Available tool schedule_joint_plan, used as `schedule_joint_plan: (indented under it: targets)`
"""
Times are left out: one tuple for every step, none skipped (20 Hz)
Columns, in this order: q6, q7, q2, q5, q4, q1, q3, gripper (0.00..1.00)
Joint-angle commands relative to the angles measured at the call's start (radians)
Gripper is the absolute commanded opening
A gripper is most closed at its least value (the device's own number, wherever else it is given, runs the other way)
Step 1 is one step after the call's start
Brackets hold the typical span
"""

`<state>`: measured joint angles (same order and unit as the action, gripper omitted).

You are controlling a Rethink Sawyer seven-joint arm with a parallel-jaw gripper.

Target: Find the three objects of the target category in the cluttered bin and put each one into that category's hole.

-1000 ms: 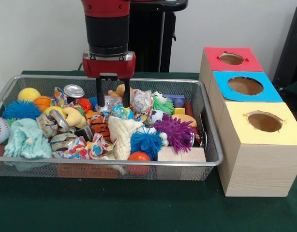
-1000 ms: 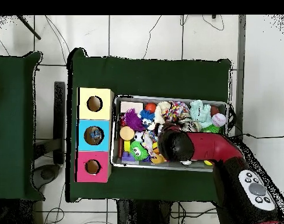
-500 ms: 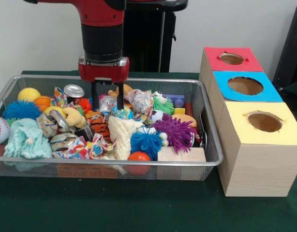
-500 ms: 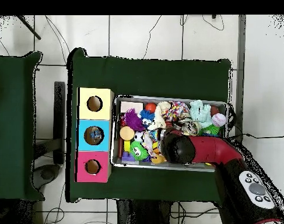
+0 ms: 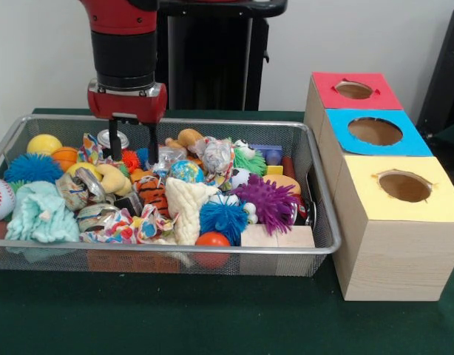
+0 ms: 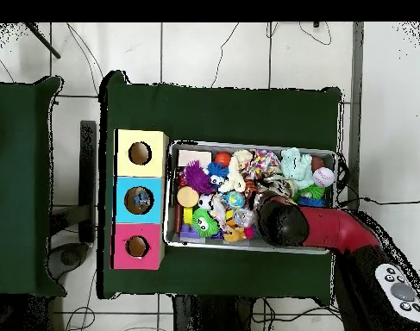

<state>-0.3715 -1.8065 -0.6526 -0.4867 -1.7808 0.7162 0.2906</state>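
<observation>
I see my gripper hanging over the wire bin, fingers parted and empty, straddling the red spiky ball at about ten o'clock of the pile. The purple spiky ball sits near three o'clock. The red, blue and yellow hole boxes stand beside the bin; which toys are targets I can't tell.

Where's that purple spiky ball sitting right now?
In the front view, the purple spiky ball lies toward the bin's right end, beside the blue spiky ball.
</observation>
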Motion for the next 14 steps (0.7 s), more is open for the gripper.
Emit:
schedule_joint_plan:
  targets:
    - [0.018, -0.026, 0.026, -0.059, -0.096, -0.016, -0.007, 1.0]
    - [0.027, -0.035, 0.032, -0.059, -0.102, -0.021, -0.013, 1.0]
    - [0.037, -0.043, 0.035, -0.059, -0.108, -0.025, -0.017, 1.0]
    - [0.048, -0.052, 0.039, -0.059, -0.114, -0.028, -0.021, 1.0]
    - [0.058, -0.06, 0.042, -0.059, -0.119, -0.031, -0.025, 1.0]
    - [0.065, -0.066, 0.045, -0.06, -0.122, -0.034, -0.03, 1.0]
    - [0.071, -0.072, 0.047, -0.06, -0.123, -0.038, -0.038, 1.0]
    - [0.073, -0.075, 0.05, -0.059, -0.126, -0.04, -0.042, 1.0]
    - [0.072, -0.078, 0.054, -0.057, -0.126, -0.042, -0.047, 1.0]
    - [0.073, -0.078, 0.055, -0.056, -0.128, -0.043, -0.049, 1.0]
    - [0.069, -0.075, 0.056, -0.053, -0.128, -0.043, -0.049, 1.0]
    - [0.069, -0.072, 0.055, -0.052, -0.128, -0.043, -0.049, 1.0]
    - [0.067, -0.069, 0.055, -0.05, -0.129, -0.041, -0.048, 1.0]
    - [0.069, -0.067, 0.055, -0.05, -0.129, -0.04, -0.048, 1.0]
